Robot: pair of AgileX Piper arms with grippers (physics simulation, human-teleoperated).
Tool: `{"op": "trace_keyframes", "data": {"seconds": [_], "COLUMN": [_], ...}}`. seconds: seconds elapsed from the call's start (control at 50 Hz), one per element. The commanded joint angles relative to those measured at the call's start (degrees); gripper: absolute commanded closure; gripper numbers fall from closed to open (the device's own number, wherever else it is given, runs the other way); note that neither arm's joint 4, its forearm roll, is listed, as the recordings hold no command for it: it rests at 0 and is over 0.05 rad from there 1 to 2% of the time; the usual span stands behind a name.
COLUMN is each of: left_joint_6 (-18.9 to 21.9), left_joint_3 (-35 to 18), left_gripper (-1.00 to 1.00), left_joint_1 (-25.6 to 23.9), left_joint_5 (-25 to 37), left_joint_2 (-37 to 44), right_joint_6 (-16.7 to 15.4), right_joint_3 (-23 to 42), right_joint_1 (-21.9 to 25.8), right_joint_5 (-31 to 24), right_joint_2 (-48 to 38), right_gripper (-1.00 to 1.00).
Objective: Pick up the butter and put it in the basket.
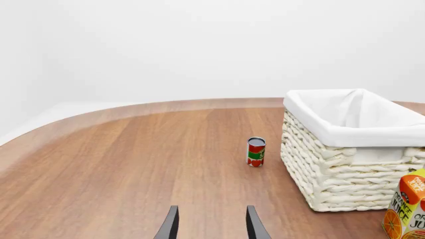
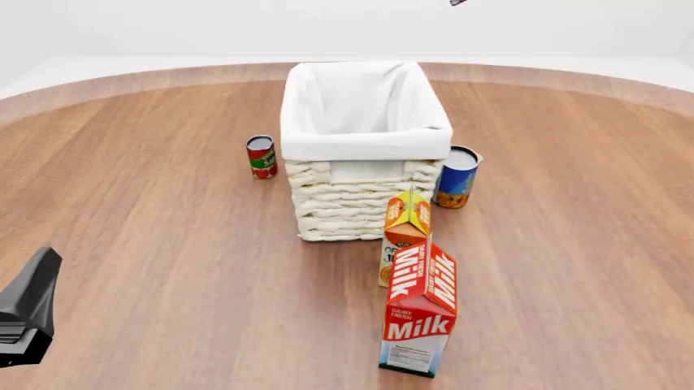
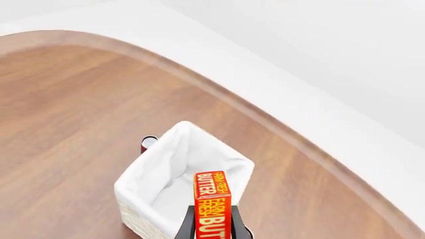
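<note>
R gripper [image 3: 211, 230] clamps the butter [image 3: 211, 204] edge-on, high above the basket [image 3: 143, 186] w/ its open liner below — risk: letting go off-centre could clip the rim & bounce out; L gripper [image 1: 211, 224] open, empty.

Each claw has two slim, dark grey to black fingers that taper to narrow tips: left claw [image 1: 211, 224], right claw [image 3: 212, 226]. The left arm [image 2: 28, 313] is a glossy black, angular, wedge-shaped casing.

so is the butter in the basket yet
Not yet: the butter is gripped edge-up in the right end effector, high above the basket.
</note>
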State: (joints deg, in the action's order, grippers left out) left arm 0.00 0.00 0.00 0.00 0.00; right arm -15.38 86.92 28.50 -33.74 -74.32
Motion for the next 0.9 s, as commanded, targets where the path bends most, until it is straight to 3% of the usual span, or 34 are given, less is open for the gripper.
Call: {"op": "trace_keyframes", "data": {"seconds": [0.02,0.12,0.26,0.42,0.9], "left_joint_6": [0.0,0.0,0.0,0.0,0.0], "left_joint_3": [0.0,0.0,0.0,0.0,0.0], "left_gripper": [-1.0,-1.0,-1.0,-1.0,-1.0], "left_joint_1": [0.0,0.0,0.0,0.0,0.0], "left_joint_5": [0.0,0.0,0.0,0.0,0.0], "left_joint_2": [0.0,0.0,0.0,0.0,0.0], "right_joint_6": [0.9,-0.05,1.77,0.34,0.21], "right_joint_3": [7.57,7.18,13.12,12.55,17.75], "right_joint_1": [2.12,3.69,1.87,1.99,0.83], "right_joint_5": [0.06,1.12,1.0,2.73,3.02], "right_joint_2": [-5.6,-7.72,-13.12,-17.68,-26.24], "right_gripper": [1.0,1.0,1.0,1.0,1.0]}}
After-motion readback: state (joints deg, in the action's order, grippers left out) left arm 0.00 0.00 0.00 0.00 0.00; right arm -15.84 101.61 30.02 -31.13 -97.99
